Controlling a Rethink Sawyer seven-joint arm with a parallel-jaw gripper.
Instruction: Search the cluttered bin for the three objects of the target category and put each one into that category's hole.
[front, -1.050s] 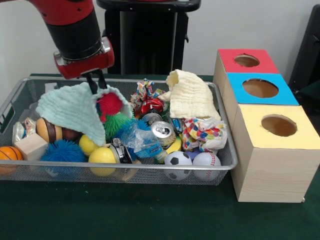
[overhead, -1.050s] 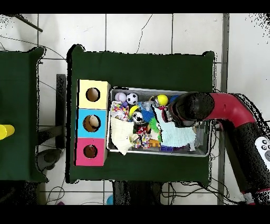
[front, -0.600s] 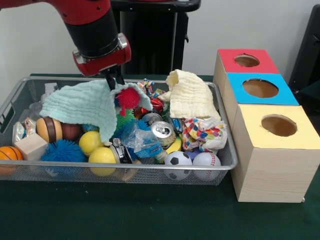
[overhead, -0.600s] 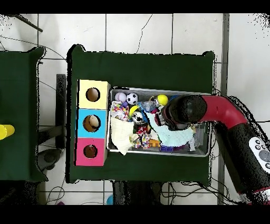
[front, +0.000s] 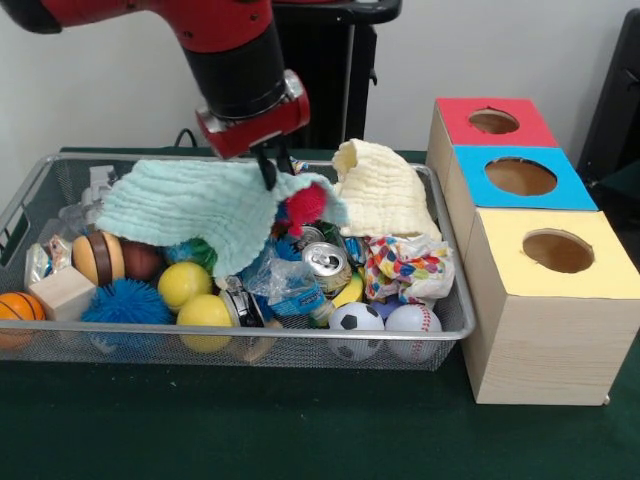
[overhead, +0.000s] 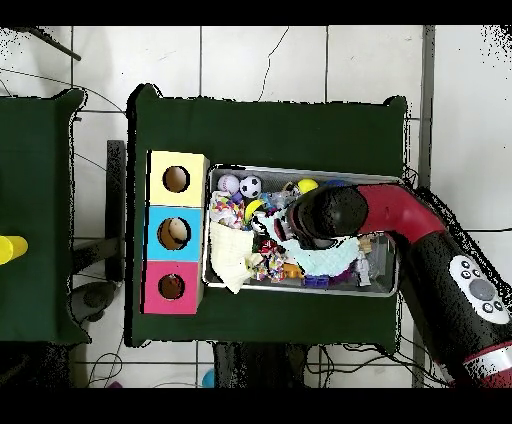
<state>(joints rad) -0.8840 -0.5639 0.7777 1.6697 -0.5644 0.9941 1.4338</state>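
My gripper (front: 268, 172) hangs over the middle of the wire bin (front: 300, 345), shut on a corner of a mint-green cloth (front: 190, 205). The cloth trails left from it, draped over the toys. A red spiky ball (front: 308, 203) shows just right of the fingertips, under the cloth's edge. Three boxes with round holes stand right of the bin: red (front: 492, 122), blue (front: 520, 177) and yellow (front: 555, 250). From overhead, the arm's head (overhead: 325, 215) hides the gripper, and the mint cloth (overhead: 330, 258) spreads beside it.
The bin also holds a cream cloth (front: 380, 190), a patterned cloth (front: 405, 268), a drink can (front: 327, 265), a soccer ball (front: 356, 320), a baseball (front: 413, 320), yellow balls (front: 205, 312), a blue spiky ball (front: 125, 300) and a wooden block (front: 62, 292).
The gripper has travelled right across the bin toward the boxes, dragging the mint cloth with it. The red spiky ball has shifted right along with the cloth's edge.
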